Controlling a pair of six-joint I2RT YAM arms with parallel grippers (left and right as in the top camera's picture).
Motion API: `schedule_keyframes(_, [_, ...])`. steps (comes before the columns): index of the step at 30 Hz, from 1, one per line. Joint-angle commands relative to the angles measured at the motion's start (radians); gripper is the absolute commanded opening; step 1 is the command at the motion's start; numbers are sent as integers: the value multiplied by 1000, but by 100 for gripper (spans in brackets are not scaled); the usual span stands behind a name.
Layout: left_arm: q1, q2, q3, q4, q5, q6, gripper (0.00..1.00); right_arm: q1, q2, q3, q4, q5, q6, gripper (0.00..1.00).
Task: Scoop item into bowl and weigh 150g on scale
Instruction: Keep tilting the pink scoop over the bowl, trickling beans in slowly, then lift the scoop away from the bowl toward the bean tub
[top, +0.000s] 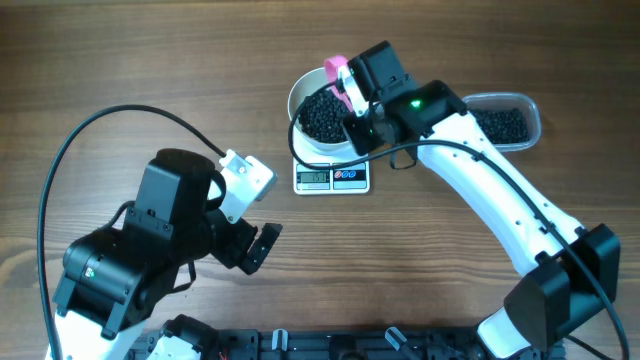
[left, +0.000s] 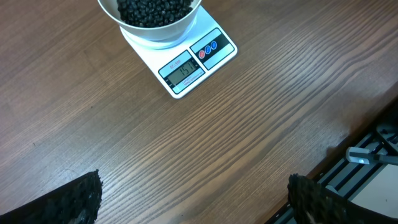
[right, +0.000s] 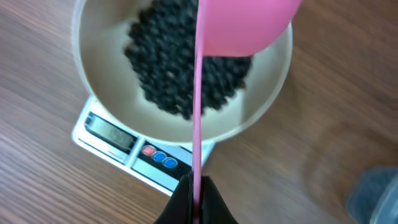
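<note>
Overhead, bowl: white bowl (top: 298, 125) sits on the scale (top: 332, 178), near the middle of the table (top: 150, 60).
Overhead, beans: a dark heap of beans (top: 322, 115) lies in the bowl; more lie in a clear tub (top: 531, 108) to the right, apart from the scale.
Overhead, right gripper: the right gripper (top: 352, 105) holds a pink scoop (top: 338, 72) above the bowl's far rim.
Overhead, left gripper: the left gripper (top: 262, 208) is off to the lower left, well apart from the scale.
Left wrist: fingers (left: 74, 202) spread wide with nothing between them; bowl and scale ahead, display digits legible.
Right wrist: jaws pressed together, pinching the scoop's thin handle; the scoop's cup hangs over the beans.
</note>
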Motion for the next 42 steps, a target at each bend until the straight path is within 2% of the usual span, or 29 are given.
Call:
schedule_keyframes(1, [5,-5,10,3,-2,12,100,-15,-6,19,33,-46,-19,5])
schedule_keyframes(2, [5,-5,10,3,-2,12,100,-6,-6,19,52,-122,-10,5])
schedule_keyframes(3, [5,-5,10,3,-2,12,100,1,-6,19,49,-91,22,4])
schedule_keyframes(6, [5,-5,10,3,-2,12,100,-5,-6,19,6,19,-42,4])
schedule_keyframes(10, [5,-5,10,3,-2,12,100,-7,-6,19,32,-73,-31,4])
schedule_keyframes(23, [5,-5,10,3,-2,12,100,-18,-6,19,36,-116,-4,4])
schedule_keyframes(30, [5,-5,10,3,-2,12,100,-28,-6,19,53,-136,74,4])
schedule_keyframes(42, [5,-5,10,3,-2,12,100,-196,-51,19,15,-143,125,4])
